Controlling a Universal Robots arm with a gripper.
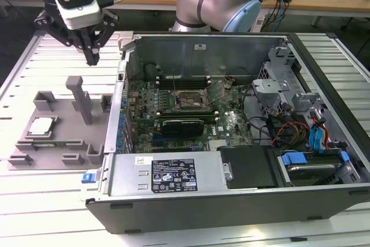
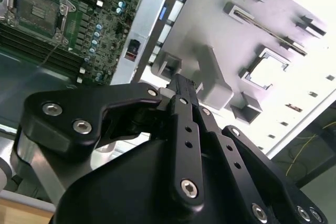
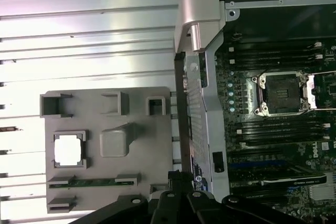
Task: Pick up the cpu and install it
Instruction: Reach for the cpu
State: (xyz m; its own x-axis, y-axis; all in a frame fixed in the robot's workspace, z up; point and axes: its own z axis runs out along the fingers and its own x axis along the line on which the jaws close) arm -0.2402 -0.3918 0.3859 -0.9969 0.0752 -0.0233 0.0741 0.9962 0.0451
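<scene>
We hold the gripper (image 1: 92, 57) above the gray holder (image 1: 69, 143), and the cpu (image 1: 41, 126) is not yet picked up.
Our fingers are pressed together on nothing, high over the holder's edge nearest the open computer case (image 1: 231, 189). The cpu lies flat in a square pocket of the holder, well apart from the gripper, toward the exterior view's left. The motherboard socket (image 1: 189, 101) sits inside the case.

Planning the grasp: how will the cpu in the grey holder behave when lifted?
The cpu is a thin flat square, so probably stiff and light. Its shiny top looks smooth, perhaps slippery. It sits recessed in the holder, so a nudge likely won't slide it.
</scene>
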